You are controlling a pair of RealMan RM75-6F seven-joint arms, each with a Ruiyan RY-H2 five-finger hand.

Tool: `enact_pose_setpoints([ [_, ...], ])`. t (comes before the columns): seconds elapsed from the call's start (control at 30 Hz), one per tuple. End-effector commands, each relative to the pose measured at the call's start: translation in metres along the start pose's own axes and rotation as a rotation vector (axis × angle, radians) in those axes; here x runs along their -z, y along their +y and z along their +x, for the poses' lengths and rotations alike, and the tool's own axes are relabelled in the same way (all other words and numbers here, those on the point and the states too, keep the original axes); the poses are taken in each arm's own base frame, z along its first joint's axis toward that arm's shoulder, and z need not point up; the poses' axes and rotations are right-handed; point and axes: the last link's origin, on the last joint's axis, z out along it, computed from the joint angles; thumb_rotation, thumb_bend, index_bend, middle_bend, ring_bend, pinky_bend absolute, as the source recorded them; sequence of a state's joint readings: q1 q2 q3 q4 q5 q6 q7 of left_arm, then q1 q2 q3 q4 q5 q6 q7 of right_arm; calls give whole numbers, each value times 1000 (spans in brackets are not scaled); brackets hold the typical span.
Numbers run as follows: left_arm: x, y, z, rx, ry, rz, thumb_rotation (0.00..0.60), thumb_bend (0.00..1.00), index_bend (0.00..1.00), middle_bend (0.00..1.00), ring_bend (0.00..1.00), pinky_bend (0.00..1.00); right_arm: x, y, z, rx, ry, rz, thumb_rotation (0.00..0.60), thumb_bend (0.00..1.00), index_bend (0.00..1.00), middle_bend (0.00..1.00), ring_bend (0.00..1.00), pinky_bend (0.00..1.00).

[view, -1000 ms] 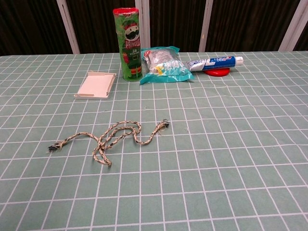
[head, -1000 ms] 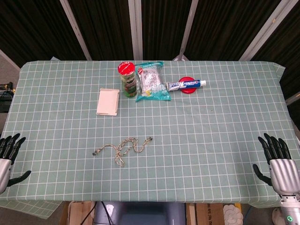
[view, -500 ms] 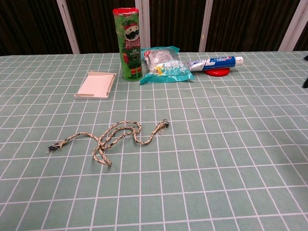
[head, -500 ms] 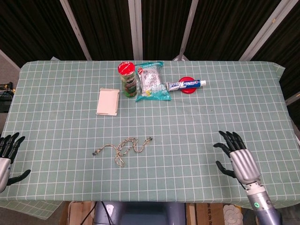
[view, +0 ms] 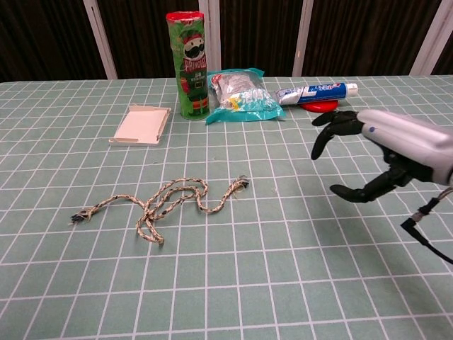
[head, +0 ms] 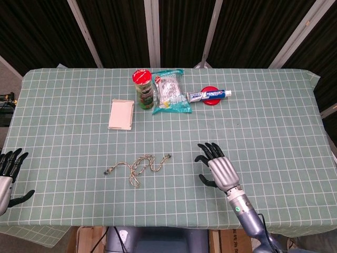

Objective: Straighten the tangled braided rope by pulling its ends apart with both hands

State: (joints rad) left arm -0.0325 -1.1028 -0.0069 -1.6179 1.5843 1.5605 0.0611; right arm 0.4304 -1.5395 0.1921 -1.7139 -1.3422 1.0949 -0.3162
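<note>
Tangled rope (head: 138, 167) on checked table (head: 263, 121), right hand (head: 218, 167) nearby, fingers spread, empty, left hand (head: 8, 174) at table edge, fingers apart

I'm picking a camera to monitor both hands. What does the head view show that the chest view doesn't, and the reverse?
Only the head view shows the left hand, open at the table's near-left edge, and the whole table. Only the chest view shows the can's label side-on. Both show the rope, still tangled, and the right hand, open, right of it, not touching it.
</note>
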Motion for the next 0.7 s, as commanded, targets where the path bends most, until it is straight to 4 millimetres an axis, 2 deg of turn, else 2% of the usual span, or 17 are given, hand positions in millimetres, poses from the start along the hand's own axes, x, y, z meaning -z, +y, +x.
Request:
enact_pose_setpoints([
  [0.03, -1, -1, 0, 1, -1, 3, 600, 36, 48, 0, 0, 0, -21, -7, -6, 10, -3, -2, 600, 359, 401, 131, 0, 0],
  [0.23, -2, -1, -1, 4, -6, 8, 600, 36, 48, 0, 0, 0, -44, -23, -14, -28, -4, 1, 600, 359, 431, 141, 0, 0],
  [0.7, -5, -2, -2, 14, -17, 16, 600, 36, 48, 0, 0, 0, -80, -49, -39, -29, -38, -3, 600, 379, 442, 143, 0, 0],
])
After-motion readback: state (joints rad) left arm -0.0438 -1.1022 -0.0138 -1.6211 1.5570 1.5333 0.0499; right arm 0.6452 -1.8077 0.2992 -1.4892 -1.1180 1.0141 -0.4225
